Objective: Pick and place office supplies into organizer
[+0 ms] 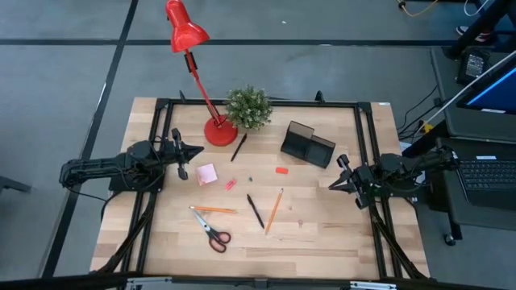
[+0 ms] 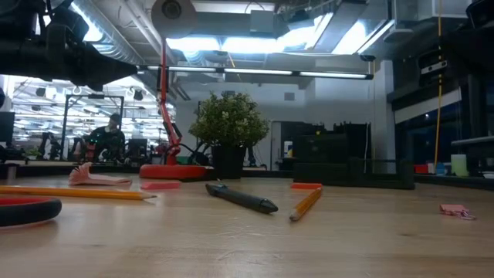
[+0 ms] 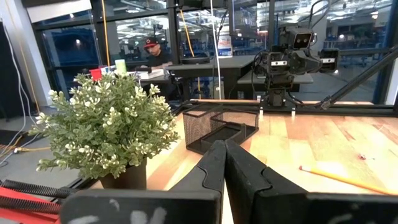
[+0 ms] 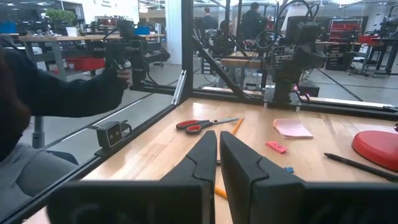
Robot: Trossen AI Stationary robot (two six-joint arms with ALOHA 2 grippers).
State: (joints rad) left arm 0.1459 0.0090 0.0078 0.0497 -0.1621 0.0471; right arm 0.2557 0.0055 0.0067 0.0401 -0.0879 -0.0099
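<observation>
**Both arms wait at the table's edges, supplies loose on the wood**

High view: the left pincer (image 1: 196,151) sits at the left edge of the table (image 1: 322,234), tips pressed together, pointing toward the centre and holding nothing. The right pincer (image 1: 334,183) mirrors it at the right edge, fingers also together and empty. The black organizer (image 1: 307,145) stands right of centre in the upper half, beside the potted plant (image 1: 247,107) and the red lamp (image 1: 197,76). A pink sticky-note pad (image 1: 207,174) lies near the left pincer. Red-handled scissors (image 1: 212,232) lie lower left, an orange pencil (image 1: 214,209) just above them. A black pen (image 1: 255,210) and a second pencil (image 1: 274,210) lie at lower centre. A red eraser (image 1: 281,170) sits below the organizer.

Low view: the pen (image 2: 241,198) and a pencil (image 2: 306,204) lie mid-frame; the organizer (image 2: 347,162) stands behind at right.

Left wrist view: the closed fingers (image 3: 211,171) point past the plant (image 3: 102,127) at the mesh organizer (image 3: 221,127).

Right wrist view: the closed fingers (image 4: 202,162) face the scissors (image 4: 202,125) and the pad (image 4: 292,129).
</observation>
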